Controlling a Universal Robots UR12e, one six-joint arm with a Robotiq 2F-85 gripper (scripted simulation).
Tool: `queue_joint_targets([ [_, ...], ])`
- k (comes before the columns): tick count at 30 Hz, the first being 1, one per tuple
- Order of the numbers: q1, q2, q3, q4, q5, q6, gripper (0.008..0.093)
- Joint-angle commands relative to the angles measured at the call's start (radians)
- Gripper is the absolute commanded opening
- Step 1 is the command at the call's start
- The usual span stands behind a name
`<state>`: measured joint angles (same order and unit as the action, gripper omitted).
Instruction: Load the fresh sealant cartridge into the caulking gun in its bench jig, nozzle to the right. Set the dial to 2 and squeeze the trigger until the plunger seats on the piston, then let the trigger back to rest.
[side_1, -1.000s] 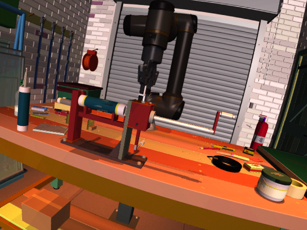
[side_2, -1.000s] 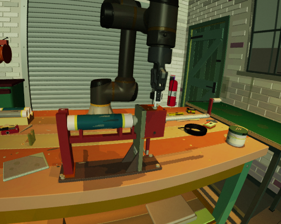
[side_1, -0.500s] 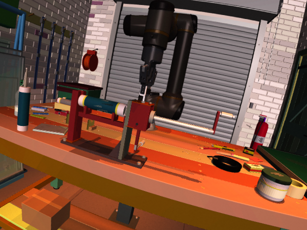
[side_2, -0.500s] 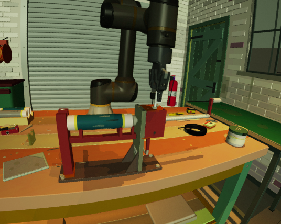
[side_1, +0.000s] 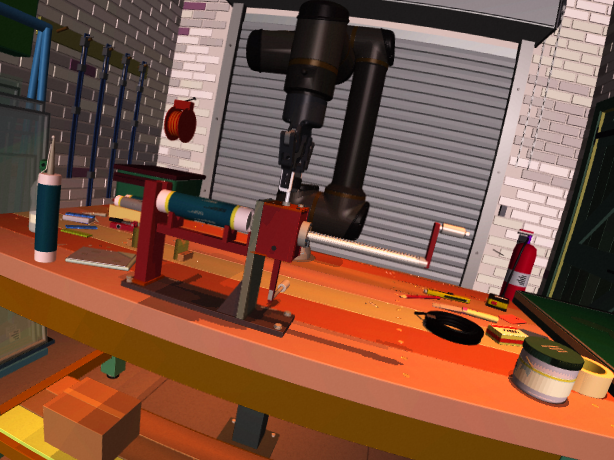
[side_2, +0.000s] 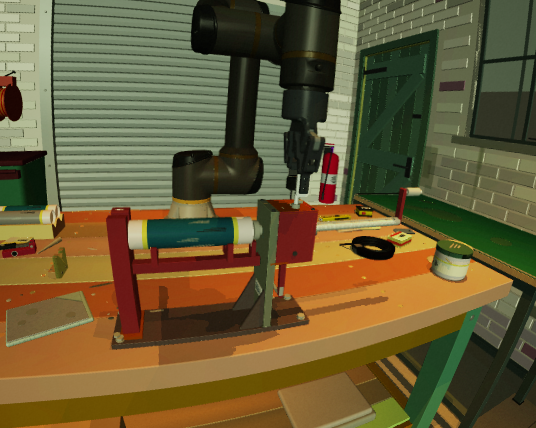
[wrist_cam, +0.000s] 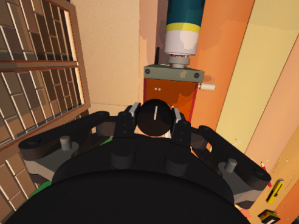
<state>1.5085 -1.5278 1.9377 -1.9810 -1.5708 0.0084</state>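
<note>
The black dial with a white pointer line sits on top of the caulking gun's red body, and my gripper is closed around it from straight above. The teal cartridge with white ends lies horizontal in the gun's cradle, held in the red bench jig. The toothed plunger rod sticks out behind the body and ends in a red handle. The trigger hangs below the body. A second teal cartridge stands upright at the bench's far end.
The jig's grey upright plate rises beside the gun body, right under my wrist. A black coil, a tin, a tape roll, pencils and small boxes lie on the bench beyond the rod. A tile lies near the front edge.
</note>
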Motion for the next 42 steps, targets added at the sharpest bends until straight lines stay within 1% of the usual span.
queue_joint_targets([
  [1,0.000,0.000,-0.001,-0.001,0.000,0.000,0.0080],
  [3,0.000,0.000,-0.001,-0.001,0.000,0.000,0.0080],
  [4,0.000,0.000,-0.001,-0.001,0.000,0.000,0.0095],
  [33,0.000,0.000,-0.001,-0.001,0.000,0.000,0.0675],
  [42,0.000,0.000,-0.001,-0.001,0.000,0.000,0.0680],
])
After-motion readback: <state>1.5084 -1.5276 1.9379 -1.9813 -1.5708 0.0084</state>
